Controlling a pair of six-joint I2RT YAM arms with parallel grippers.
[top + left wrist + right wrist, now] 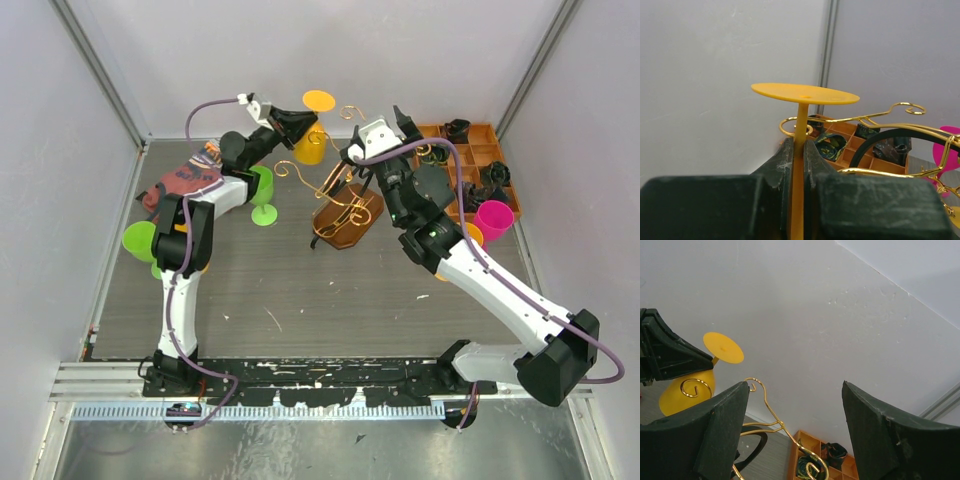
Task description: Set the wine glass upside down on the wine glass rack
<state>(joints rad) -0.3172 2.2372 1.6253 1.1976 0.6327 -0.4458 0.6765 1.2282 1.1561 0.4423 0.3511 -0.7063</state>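
A yellow wine glass (310, 146) hangs upside down at the back of the table, foot (319, 101) uppermost. My left gripper (291, 125) is shut on its stem. In the left wrist view the stem (801, 125) runs up between the closed fingers to the flat foot (805, 93). The wine glass rack (346, 212), gold wire on a brown base, stands just right of the glass, and one scrolled arm (870, 119) reaches close to the stem. My right gripper (380, 135) stands open above the rack with nothing between its fingers (725, 425). It looks onto the glass (687, 390) and the rack's wire (765, 405).
A compartmented wooden tray (478, 135) with dark rolled items sits at the back right. A pink glass (493, 218) and an orange one (472, 235) lie beside the right arm. A green glass (263, 195) stands left of the rack, with another green one (139, 240) and a patterned cloth (190, 175) further left.
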